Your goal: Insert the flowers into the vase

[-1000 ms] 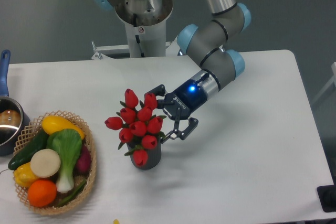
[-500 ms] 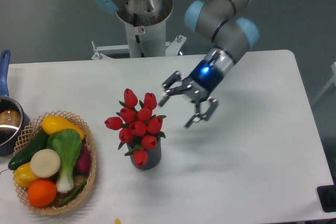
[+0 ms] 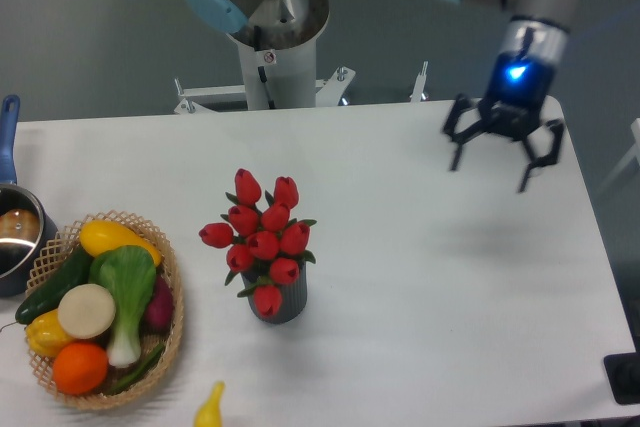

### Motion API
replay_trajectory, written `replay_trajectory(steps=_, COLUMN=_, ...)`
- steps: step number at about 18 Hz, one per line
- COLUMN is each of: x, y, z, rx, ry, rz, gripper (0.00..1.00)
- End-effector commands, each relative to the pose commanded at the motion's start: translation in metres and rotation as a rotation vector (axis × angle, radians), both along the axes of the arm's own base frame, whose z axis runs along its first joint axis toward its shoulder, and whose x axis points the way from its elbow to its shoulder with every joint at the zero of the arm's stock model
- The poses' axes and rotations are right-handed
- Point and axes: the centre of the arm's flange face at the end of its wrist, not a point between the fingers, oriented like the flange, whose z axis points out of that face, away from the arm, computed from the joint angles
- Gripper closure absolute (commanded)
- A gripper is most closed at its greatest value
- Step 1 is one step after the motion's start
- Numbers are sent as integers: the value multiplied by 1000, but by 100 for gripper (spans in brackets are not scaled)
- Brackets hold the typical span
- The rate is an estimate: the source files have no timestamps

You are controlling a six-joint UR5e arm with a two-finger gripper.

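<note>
A woven wicker basket (image 3: 170,332) of vegetables sits near the white bench's (image 3: 450,287) left edge. Mid-bench, the bunch of red tulip flowers (image 3: 262,237) stands in the small dark grey ribbed vase (image 3: 283,301). Near the far right corner, the black two-finger gripper (image 3: 497,169) hangs spread wide, apparently empty.

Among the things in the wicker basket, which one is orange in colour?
The round orange fruit at the near end of the wicker basket. Its neighbours are yellow, green, white or purple; only it is orange.
</note>
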Motion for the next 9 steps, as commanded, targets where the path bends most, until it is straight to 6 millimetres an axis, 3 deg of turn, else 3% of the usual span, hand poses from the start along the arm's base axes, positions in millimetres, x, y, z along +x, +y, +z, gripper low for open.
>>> replay_trajectory(steps=3, x=-19, y=-27, z=30, rx=-135, ry=23, rz=82, gripper=0)
replay_trajectory(steps=7, x=-30, y=-55, z=67, rx=-351, ry=-41, rz=155, gripper=0)
replay_trajectory(steps=9, x=-34, y=-64, z=71, rx=-427, ry=-43, rz=180, gripper=0)
